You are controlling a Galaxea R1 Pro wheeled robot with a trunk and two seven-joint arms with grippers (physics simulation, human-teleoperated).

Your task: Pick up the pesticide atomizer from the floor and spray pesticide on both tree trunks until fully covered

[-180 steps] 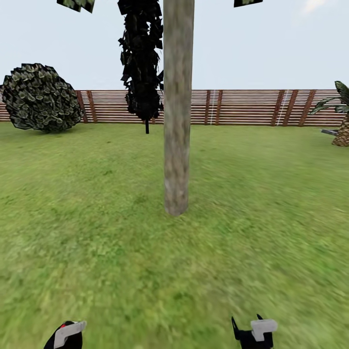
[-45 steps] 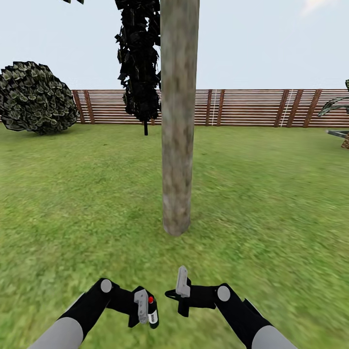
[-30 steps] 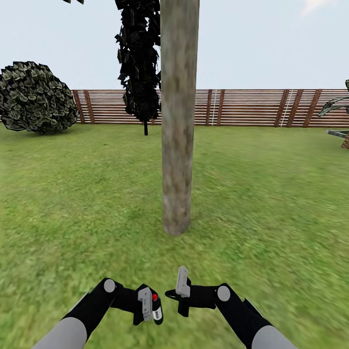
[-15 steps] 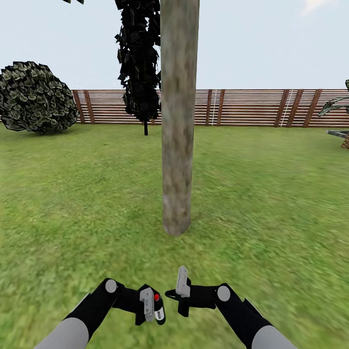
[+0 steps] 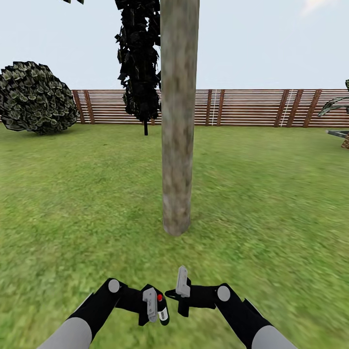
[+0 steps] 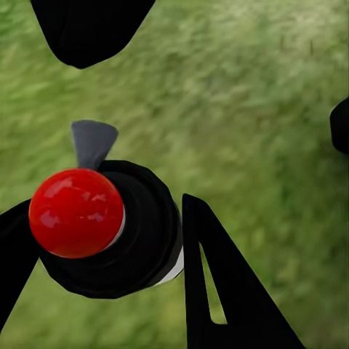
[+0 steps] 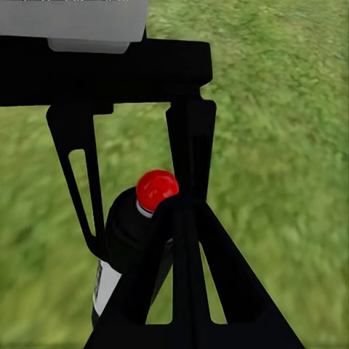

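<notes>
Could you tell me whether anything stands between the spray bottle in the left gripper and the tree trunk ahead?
Nothing visible does. The left gripper holds the spray bottle low in front, and only open grass lies between it and the tree trunk. The right gripper sits just beside the bottle, not across the path.

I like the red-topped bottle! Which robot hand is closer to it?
Left. The left gripper is shut on the atomizer; the right gripper sits just beside it, apart.

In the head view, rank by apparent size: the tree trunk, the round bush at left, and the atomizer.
1. tree trunk
2. round bush, which is farther off, so its true size is unsure
3. atomizer, clamped in the left pincer
</notes>
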